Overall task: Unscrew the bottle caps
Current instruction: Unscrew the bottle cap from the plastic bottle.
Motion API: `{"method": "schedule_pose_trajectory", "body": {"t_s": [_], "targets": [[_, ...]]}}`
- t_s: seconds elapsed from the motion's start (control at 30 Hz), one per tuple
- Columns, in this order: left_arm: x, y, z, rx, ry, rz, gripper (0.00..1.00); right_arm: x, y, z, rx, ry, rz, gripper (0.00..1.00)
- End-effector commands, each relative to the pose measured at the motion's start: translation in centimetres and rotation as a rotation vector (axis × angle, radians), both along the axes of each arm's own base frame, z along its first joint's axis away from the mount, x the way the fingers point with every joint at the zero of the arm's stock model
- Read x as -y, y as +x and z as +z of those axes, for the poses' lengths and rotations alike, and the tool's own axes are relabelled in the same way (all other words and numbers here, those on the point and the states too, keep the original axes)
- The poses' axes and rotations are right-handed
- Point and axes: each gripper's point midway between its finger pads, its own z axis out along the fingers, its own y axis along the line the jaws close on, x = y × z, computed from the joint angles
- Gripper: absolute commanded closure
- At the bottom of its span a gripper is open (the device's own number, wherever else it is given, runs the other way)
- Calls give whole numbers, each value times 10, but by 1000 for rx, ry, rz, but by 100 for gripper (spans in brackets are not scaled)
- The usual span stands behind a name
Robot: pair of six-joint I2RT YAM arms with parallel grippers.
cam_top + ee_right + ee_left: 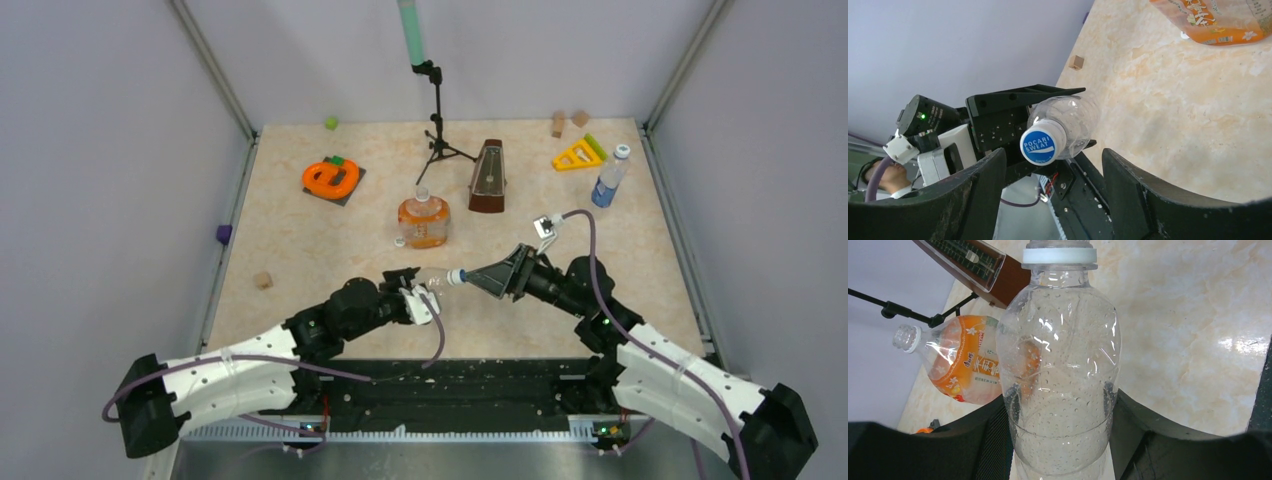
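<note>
By the tabletop's (300, 250) near edge, a clear bottle (1060, 370) was gripped sideways by the left gripper (418, 290), its blue cap (1040, 145) flanked by the open right gripper (478, 276), best closed squarely before twisting.

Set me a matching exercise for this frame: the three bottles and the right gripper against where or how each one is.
Things:
1. plain clear plastic bottle
2. squat plastic bottle with an orange label
3. clear plastic bottle with a blue label
4. right gripper

Place or state:
A. upright near the right edge of the table
B. open, one finger on either side of the small round blue cap
C. held level in the left gripper
D. upright beside the brown metronome

Pairs: 1-C, 2-D, 3-A, 4-B
</note>
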Motion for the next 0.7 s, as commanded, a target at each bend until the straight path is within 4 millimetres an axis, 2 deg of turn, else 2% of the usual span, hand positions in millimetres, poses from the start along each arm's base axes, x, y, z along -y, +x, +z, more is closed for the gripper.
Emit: {"method": "schedule_pose_trajectory", "body": {"t_s": [0.0, 0.13, 0.23, 0.33, 0.67], "targets": [[6, 8, 23, 59, -23, 22, 100, -8, -2, 29, 37, 83, 31, 32], [8, 7, 21, 57, -8, 12, 100, -12, 0, 22, 24, 55, 35, 34], [10, 7, 20, 52, -2, 6, 100, -15, 3, 16, 8, 38, 32, 42], [11, 5, 18, 42, 1, -1, 100, -18, 5, 7, -14, 2, 38, 46], [13, 4, 10, 23, 21, -12, 100, -23, 0, 4, 4, -9, 85, 60]]}}
